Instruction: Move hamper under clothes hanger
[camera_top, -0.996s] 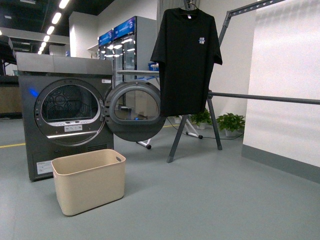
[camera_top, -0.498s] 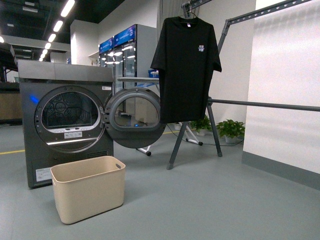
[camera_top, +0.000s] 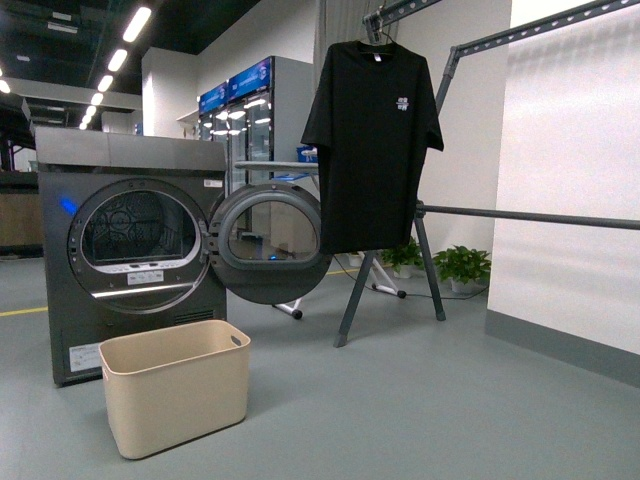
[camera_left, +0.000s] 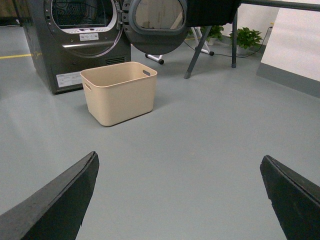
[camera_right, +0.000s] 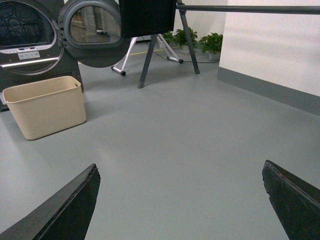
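Note:
The beige-tan hamper (camera_top: 176, 386) stands empty on the grey floor in front of the dryer. It also shows in the left wrist view (camera_left: 120, 92) and the right wrist view (camera_right: 45, 106). The clothes hanger (camera_top: 435, 240), a dark grey tube rack with slanted legs, stands further back to the right, with a black T-shirt (camera_top: 373, 147) hung on it. The hamper is to the left of the rack, apart from it. My left gripper (camera_left: 180, 162) and right gripper (camera_right: 181, 167) are open and empty, well short of the hamper. Neither arm shows in the front view.
A grey dryer (camera_top: 130, 250) stands behind the hamper with its round door (camera_top: 268, 240) swung open to the right. A white wall (camera_top: 575, 180) runs along the right side. Potted plants (camera_top: 462, 266) sit behind the rack's legs.
The front view has shifted slightly: the hamper, dryer and rack sit a little lower in the frame and the rack's top bar shows. Nothing on the floor has moved.

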